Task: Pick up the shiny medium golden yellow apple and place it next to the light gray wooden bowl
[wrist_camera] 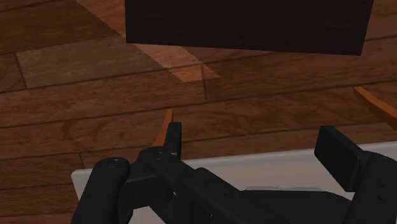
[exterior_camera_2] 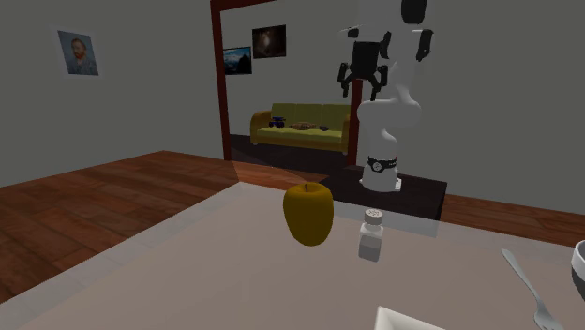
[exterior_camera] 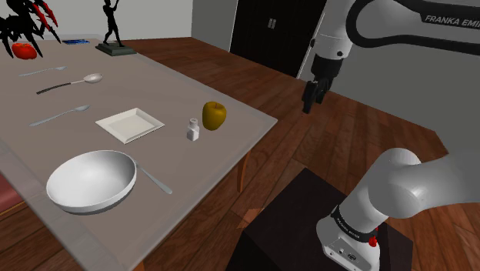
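Off the table's (exterior_camera: 223, 150) corner, above the wood floor (exterior_camera: 308, 146), the gripper (exterior_camera: 314, 96) is hanging with its jaws standing wide apart, clasping nothing. In the wrist view the fingers (wrist_camera: 173, 137) are framing bare floorboards, with the dark stand (wrist_camera: 248, 25) lying beyond them. On the table, nearest that corner, the golden-yellow apple (exterior_camera: 214, 115) is sitting upright, just beside a small shaker (exterior_camera: 193, 129) but not touching it. A square white plate (exterior_camera: 129, 124) is lying past the shaker. The pale bowl (exterior_camera: 91, 181) is resting well apart from the apple, its hollow showing plain white, with a fork (exterior_camera: 154, 178) lying just beside its rim. Two forks and a spoon are lying farther along, and a dark statue (exterior_camera: 114, 31) is standing at the far end. In the second exterior view the picture edges are cutting off the bowl and plate. A black spidery shape (exterior_camera: 23, 19) at the far corner is being cropped and is hard to make out.
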Robot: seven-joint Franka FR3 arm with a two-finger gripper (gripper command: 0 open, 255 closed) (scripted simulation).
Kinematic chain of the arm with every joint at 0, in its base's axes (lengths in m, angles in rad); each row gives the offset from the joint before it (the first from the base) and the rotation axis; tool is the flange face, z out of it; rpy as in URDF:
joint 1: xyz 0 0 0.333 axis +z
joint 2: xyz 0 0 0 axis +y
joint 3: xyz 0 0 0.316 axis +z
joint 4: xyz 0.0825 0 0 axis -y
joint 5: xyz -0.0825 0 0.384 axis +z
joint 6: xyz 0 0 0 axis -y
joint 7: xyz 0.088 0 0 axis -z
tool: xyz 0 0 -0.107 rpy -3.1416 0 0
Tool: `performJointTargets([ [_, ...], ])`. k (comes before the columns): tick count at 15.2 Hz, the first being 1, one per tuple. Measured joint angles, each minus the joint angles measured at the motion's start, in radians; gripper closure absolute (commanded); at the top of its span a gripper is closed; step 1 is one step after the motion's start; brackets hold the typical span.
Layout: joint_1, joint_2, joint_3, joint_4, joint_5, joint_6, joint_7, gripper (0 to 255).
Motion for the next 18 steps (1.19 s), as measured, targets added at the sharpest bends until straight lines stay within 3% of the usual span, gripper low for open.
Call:
performJointTargets([
  [3, -0.005, 0.044, 0.013, 0.017, 0.023, 0.026, 0.044, 0],
  [10, -0.038, 0.278, 0.057, 0.111, 0.119, 0.177, 0.261, 0],
  [18, -0.069, 0.57, 0.083, 0.295, 0.198, 0.319, 0.496, 0],
])
